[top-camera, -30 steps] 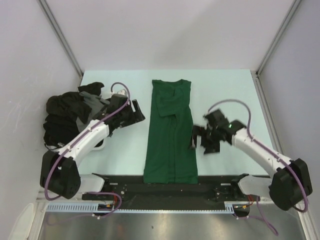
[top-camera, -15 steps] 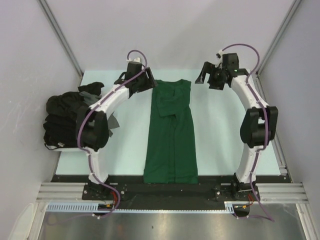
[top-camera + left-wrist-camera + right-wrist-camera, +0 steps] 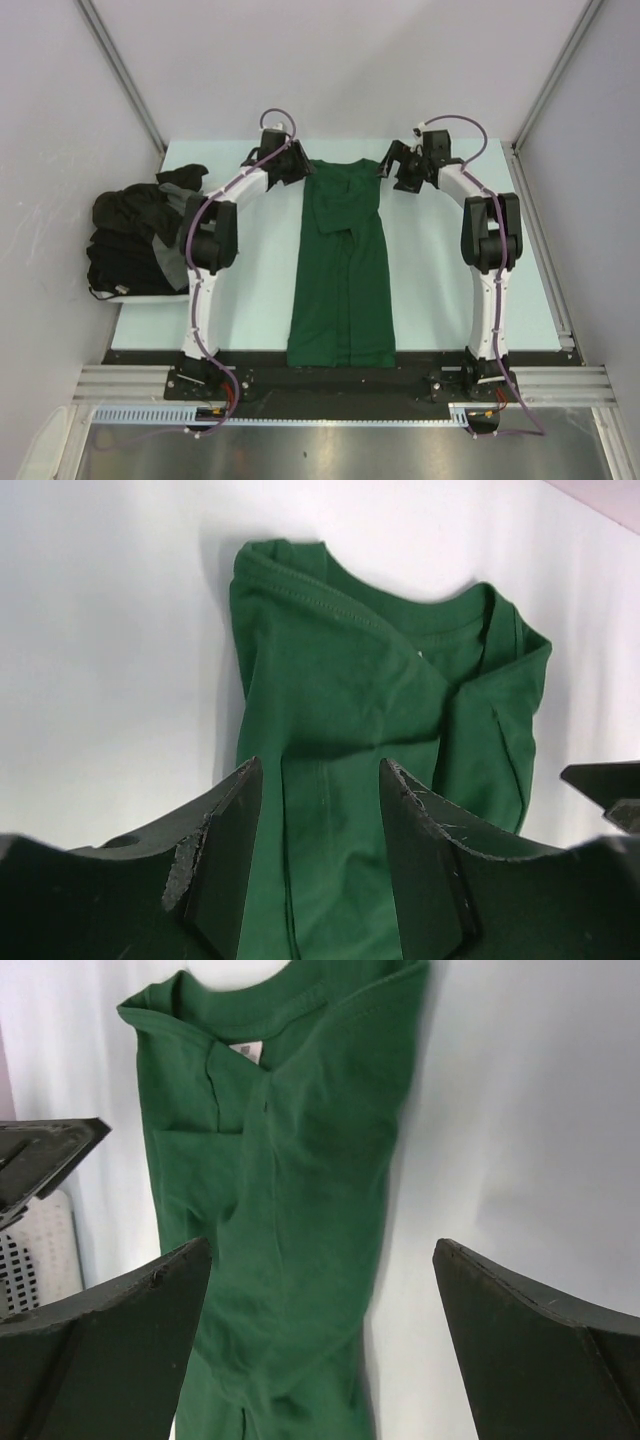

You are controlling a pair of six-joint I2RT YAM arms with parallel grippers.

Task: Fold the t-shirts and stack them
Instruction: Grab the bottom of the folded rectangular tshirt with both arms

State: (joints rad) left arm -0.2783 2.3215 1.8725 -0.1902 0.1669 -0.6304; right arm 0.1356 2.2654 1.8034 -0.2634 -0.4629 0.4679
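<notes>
A dark green t-shirt [image 3: 342, 270] lies folded into a long strip down the middle of the table, collar at the far end. My left gripper [image 3: 298, 168] hangs over the shirt's far left corner. In the left wrist view its jaws [image 3: 320, 865] are partly open, with flat green cloth [image 3: 350, 710] showing between them. At the far right corner my right gripper [image 3: 388, 167] stands wide open [image 3: 325, 1350] over the shirt's right edge [image 3: 300, 1160], and the white neck label [image 3: 247, 1052] shows beyond it. Black and dark grey t-shirts [image 3: 135, 235] lie heaped at the left.
The heap of shirts sits on a white tray [image 3: 120, 296] at the table's left edge. Grey walls with metal posts [image 3: 120, 70] close in the left, back and right. A black rail [image 3: 340, 385] runs along the near edge by the arm bases.
Both arms have swung from mid-table out to the shirt's collar end, one at each corner. The left jaws have narrowed; the right jaws stay wide.
</notes>
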